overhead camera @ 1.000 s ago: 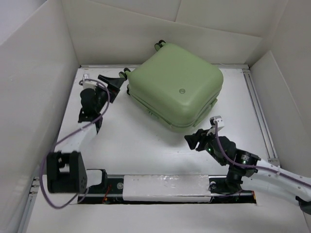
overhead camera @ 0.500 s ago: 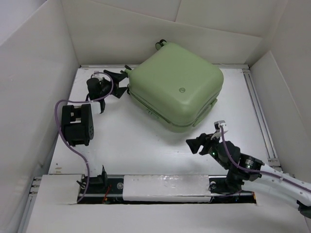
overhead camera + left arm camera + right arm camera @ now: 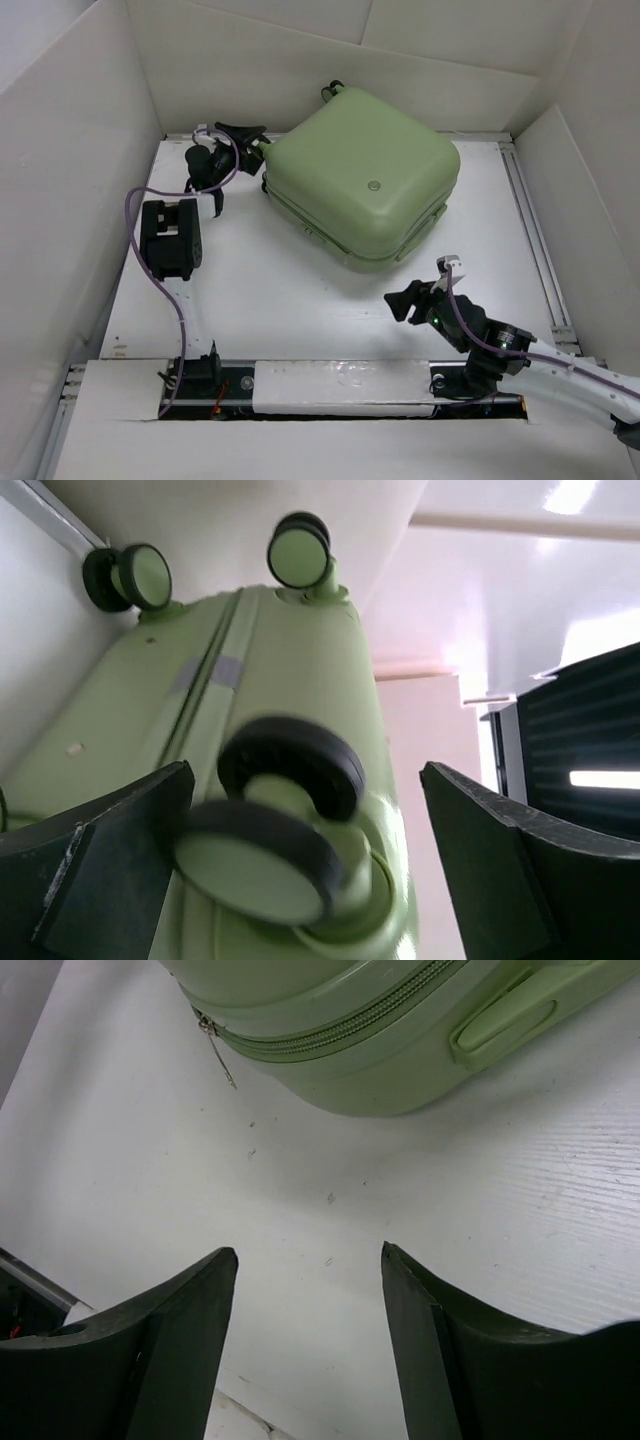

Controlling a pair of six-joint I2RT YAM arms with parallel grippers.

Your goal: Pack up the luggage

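Desk (image 3: 280, 290) space is mostly taken by the luggage (image 3: 360, 185), which lies flat and shut at the far middle. Its badge faces up and its wheeled end is turned toward the far-left corner. I judge it lies this way so the zip line stays reachable along the near side.

My left arm is stretched far forward so the left claw (image 3: 256, 146) meets that wheeled corner. In the left wrist view its jaws stand wide, one on each side of a caster wheel (image 3: 290, 770), not closed on it. I read this as lining up to grip or nudge the case by that corner.

My right arm sits low near the front edge. The right claw (image 3: 396, 303) is also spread wide and holds nothing. It points at the near side of the case, where the side handle (image 3: 500, 1020) and the zipper pull (image 3: 222, 1060) show. It is apart from the shell, with only bare desk between its jaws.

Compared with a second ago, the left arm's elbow has swung up from beside its base, and the claw has closed in from the left onto the wheel. The right claw has drawn back slightly toward me. The luggage itself has hardly shifted.
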